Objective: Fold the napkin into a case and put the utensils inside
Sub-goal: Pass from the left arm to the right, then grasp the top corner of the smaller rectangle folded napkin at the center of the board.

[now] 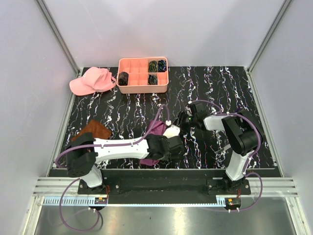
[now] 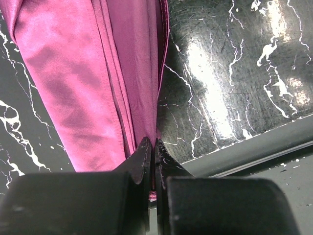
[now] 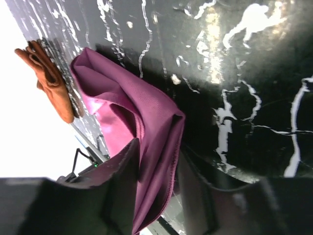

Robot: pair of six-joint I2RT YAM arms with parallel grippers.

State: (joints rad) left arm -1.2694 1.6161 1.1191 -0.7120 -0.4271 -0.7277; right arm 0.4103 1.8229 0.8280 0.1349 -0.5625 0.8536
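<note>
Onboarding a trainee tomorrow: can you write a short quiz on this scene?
1. True or false: the left gripper is shut on the napkin.
2. What lies on the table to the napkin's left? A) rust-brown cloth B) fork C) plate
3. What do some compartments of the salmon tray hold?
Key: 1 true; 2 A; 3 dark coiled bundles.

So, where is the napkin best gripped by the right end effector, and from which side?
Grip the folded edge of the napkin at the end away from the left end effector, which is shut on the other edge. The cloth is thin and hangs in upright folds, so come from the side, one finger on each face, as the right end effector stands now.
</note>
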